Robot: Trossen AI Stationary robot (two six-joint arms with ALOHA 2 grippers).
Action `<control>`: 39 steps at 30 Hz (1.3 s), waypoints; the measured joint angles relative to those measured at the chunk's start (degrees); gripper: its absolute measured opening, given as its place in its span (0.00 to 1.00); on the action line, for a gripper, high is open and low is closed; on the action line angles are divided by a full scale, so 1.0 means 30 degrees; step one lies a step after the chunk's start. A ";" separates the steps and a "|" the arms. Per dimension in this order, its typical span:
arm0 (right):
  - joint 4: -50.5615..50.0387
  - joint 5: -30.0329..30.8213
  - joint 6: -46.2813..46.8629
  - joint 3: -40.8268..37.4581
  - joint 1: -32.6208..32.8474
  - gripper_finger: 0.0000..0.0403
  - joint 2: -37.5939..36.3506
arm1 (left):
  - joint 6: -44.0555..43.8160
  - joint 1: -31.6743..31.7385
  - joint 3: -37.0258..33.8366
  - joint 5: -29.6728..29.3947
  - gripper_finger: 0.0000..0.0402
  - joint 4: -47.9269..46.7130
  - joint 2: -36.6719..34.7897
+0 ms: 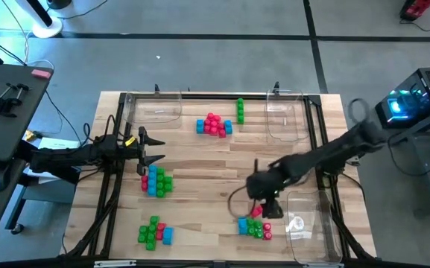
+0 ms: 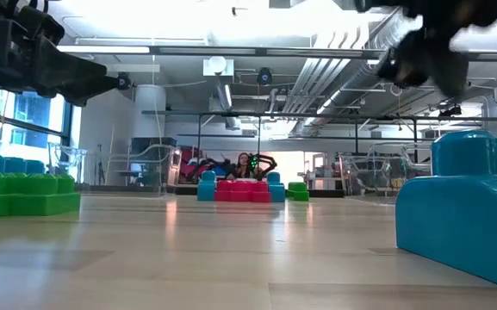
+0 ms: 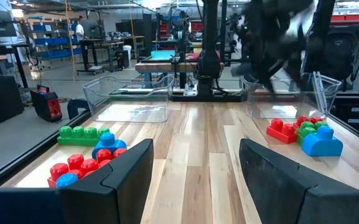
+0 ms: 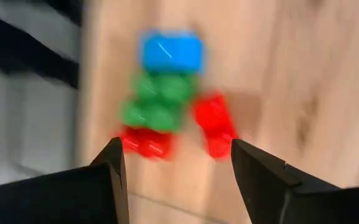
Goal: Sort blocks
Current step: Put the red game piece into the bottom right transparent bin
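Note:
The blocks lie in several small heaps on the wooden table. One heap of red, green and blue blocks (image 1: 254,227) sits near the front right. My right gripper (image 4: 176,168) hangs over it, slanting down, fingers open, with nothing between them. In its wrist view a blue block (image 4: 172,53), green blocks (image 4: 157,99) and red blocks (image 4: 213,124) lie beyond the fingertips. My left gripper (image 1: 151,149) waits open and level at the table's left side, beside another heap (image 1: 156,182). More heaps lie at the far centre (image 1: 213,125) and near left (image 1: 153,232).
Clear plastic trays stand at the far left (image 1: 155,108), the far right (image 1: 285,115) and the near right (image 1: 304,223), the last close beside the right gripper's heap. A green column of blocks (image 1: 240,110) lies by the far heap. Bare wood shows mid-table (image 1: 207,171).

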 joint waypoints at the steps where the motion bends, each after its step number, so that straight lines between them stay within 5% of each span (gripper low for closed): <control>1: -0.0496 0.0587 -0.0317 0.0325 0.0099 0.44 0.0732 | 0.0000 0.0003 -0.0002 0.0000 0.57 0.0000 -0.0004; 11: 0.0155 0.1024 -0.2763 0.1143 0.0978 0.44 0.4056 | 0.0000 0.0000 -0.0004 0.0000 0.57 0.0000 0.0000; 20: 0.0589 0.5277 -0.3798 0.0465 0.2030 0.44 0.4657 | 0.0000 0.0000 -0.0001 0.0000 0.57 0.0000 -0.0005; 29: 0.2818 0.5184 -0.3601 -0.1804 0.2016 0.43 0.4508 | 0.0000 0.0007 0.0002 0.0000 0.57 -0.0005 0.0000; 32: 0.3159 0.5207 -0.3578 -0.2076 0.1936 0.37 0.4504 | 0.0000 0.0002 -0.0004 0.0000 0.57 0.0000 0.0000; 39: 0.2622 0.5560 -0.3907 -0.1081 0.1393 0.03 0.4011 | 0.0000 0.0004 -0.0002 0.0000 0.57 0.0000 0.0000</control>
